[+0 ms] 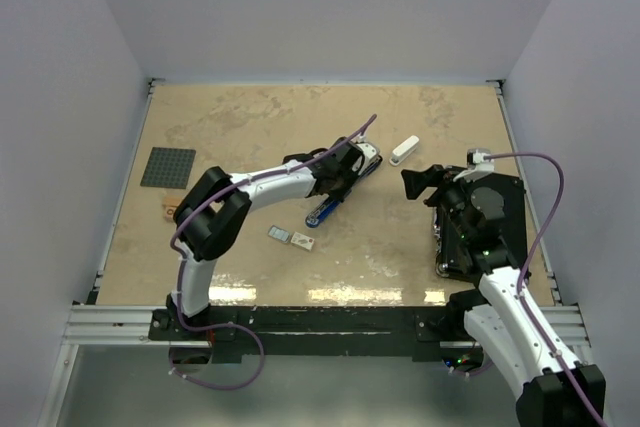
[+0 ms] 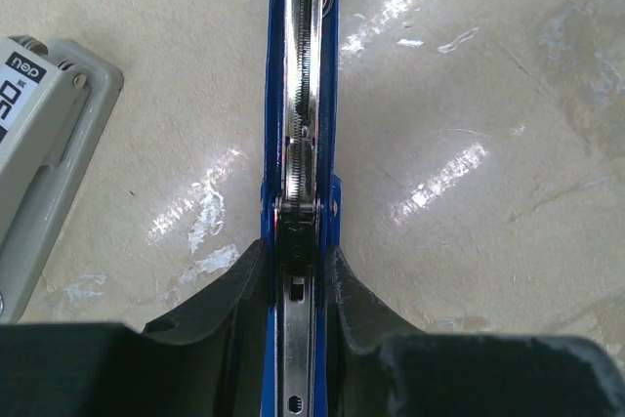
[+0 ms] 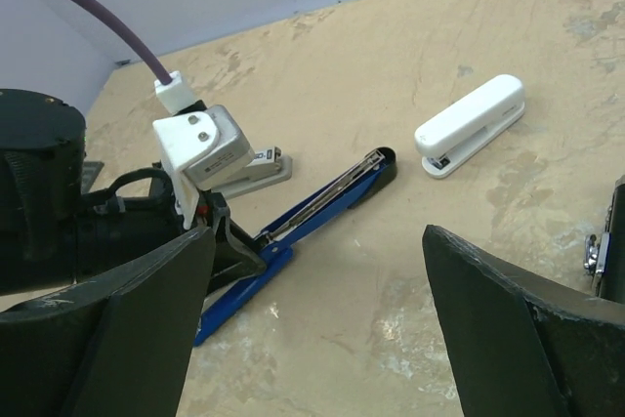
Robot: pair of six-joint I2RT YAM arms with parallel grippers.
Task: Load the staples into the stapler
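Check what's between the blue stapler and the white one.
Only bare table between blue stapler and white stapler; the right wrist view shows it.

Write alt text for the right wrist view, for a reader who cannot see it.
The left fingers clamp an opened blue stapler on the tan table. A white stapler lies at the picture's right, a grey stapler behind the left wrist, and the right fingers stand wide open in the foreground.
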